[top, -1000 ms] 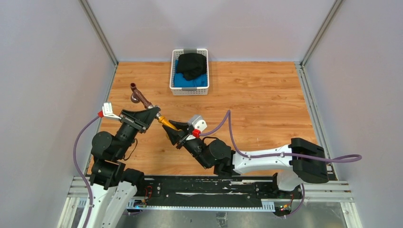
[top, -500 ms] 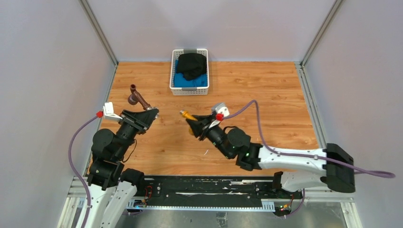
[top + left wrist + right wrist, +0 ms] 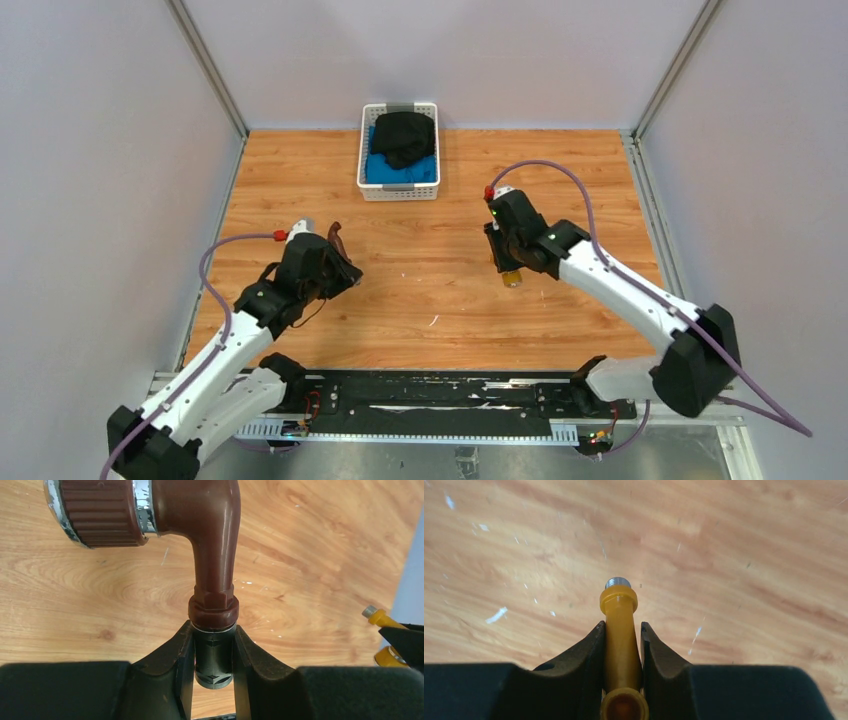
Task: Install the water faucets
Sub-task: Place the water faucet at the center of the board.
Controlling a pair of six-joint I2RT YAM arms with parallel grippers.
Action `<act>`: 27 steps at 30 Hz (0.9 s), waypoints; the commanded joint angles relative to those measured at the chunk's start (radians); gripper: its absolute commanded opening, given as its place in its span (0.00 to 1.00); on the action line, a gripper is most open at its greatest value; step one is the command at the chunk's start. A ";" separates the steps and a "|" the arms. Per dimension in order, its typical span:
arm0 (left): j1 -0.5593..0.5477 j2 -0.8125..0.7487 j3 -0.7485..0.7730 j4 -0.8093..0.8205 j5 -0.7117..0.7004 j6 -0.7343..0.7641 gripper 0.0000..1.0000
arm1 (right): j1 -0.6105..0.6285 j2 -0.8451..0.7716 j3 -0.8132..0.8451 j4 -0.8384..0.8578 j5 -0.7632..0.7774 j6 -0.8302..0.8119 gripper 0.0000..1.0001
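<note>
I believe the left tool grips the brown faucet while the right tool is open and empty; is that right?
Not quite: the right tool is shut on the yellow faucet, as the right wrist view shows. The left tool does grip the brown faucet.

bare tabletop (image 3: 430, 270) between left gripper (image 3: 214, 640) and right gripper (image 3: 623, 632); white basket (image 3: 399, 193) farther back; walls (image 3: 100, 180) outside
</note>
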 commanded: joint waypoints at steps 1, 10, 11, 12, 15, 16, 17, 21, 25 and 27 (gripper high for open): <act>-0.087 0.057 0.029 0.010 -0.204 0.017 0.00 | -0.030 0.146 0.104 -0.317 -0.113 -0.054 0.00; -0.106 0.089 0.003 0.115 -0.220 0.054 0.00 | -0.053 0.351 0.167 -0.272 -0.121 -0.072 0.00; -0.108 0.094 -0.025 0.180 -0.223 0.057 0.00 | -0.055 0.352 0.150 -0.245 -0.102 -0.062 0.00; -0.109 0.100 -0.056 0.252 -0.215 0.053 0.00 | -0.058 0.353 0.136 -0.217 -0.088 -0.052 0.00; -0.178 0.131 -0.129 0.489 -0.248 0.072 0.00 | -0.061 0.330 0.096 -0.153 -0.046 -0.021 0.00; -0.193 0.150 -0.143 0.557 -0.237 0.064 0.00 | -0.062 0.312 0.083 -0.139 -0.041 -0.014 0.00; -0.196 0.170 -0.161 0.628 -0.210 0.054 0.00 | -0.064 0.288 0.066 -0.120 -0.039 -0.008 0.00; -0.198 0.250 -0.246 0.886 -0.158 -0.058 0.00 | -0.069 0.196 0.003 -0.070 -0.016 0.010 0.00; -0.231 0.316 -0.273 0.966 -0.255 -0.096 0.00 | -0.071 0.096 -0.097 0.033 -0.043 0.021 0.00; -0.231 0.361 -0.270 0.983 -0.249 -0.134 0.00 | -0.071 0.043 -0.158 0.089 -0.076 0.018 0.00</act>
